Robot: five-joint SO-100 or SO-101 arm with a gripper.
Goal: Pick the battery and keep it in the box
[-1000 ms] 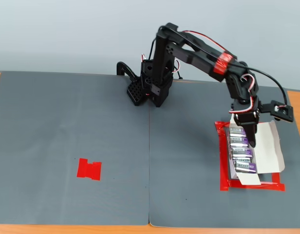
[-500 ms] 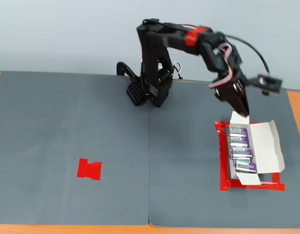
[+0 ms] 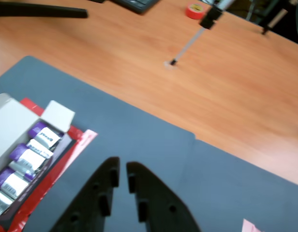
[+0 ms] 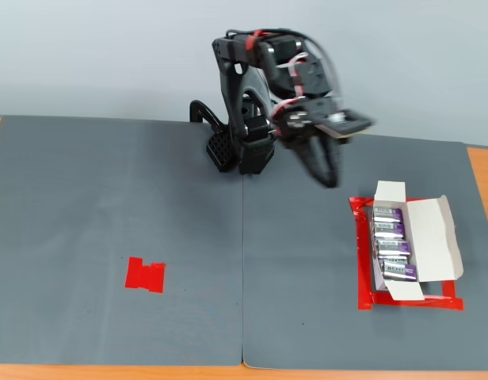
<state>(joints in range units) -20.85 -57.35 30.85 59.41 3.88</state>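
Note:
The white box (image 4: 436, 231) lies open inside a red tape frame (image 4: 361, 269) at the right of the fixed view, with several purple-and-silver batteries (image 4: 391, 244) lined up in it. In the wrist view the box (image 3: 7, 121) and its batteries (image 3: 32, 153) sit at the lower left. My gripper (image 4: 328, 171) hangs blurred in the air left of the box, near the arm's base. Seen from the wrist, the gripper (image 3: 123, 165) is shut with nothing between its fingers, above bare grey mat.
A flat red tape patch (image 4: 145, 275) marks the left grey mat (image 4: 109, 198). Beyond the mat lies a wooden tabletop (image 3: 226, 87) with a red tape roll (image 3: 193, 9) and a thin stand leg (image 3: 187, 46).
The arm has lifted off the box and swung left and back toward its base. The batteries stay in the box.

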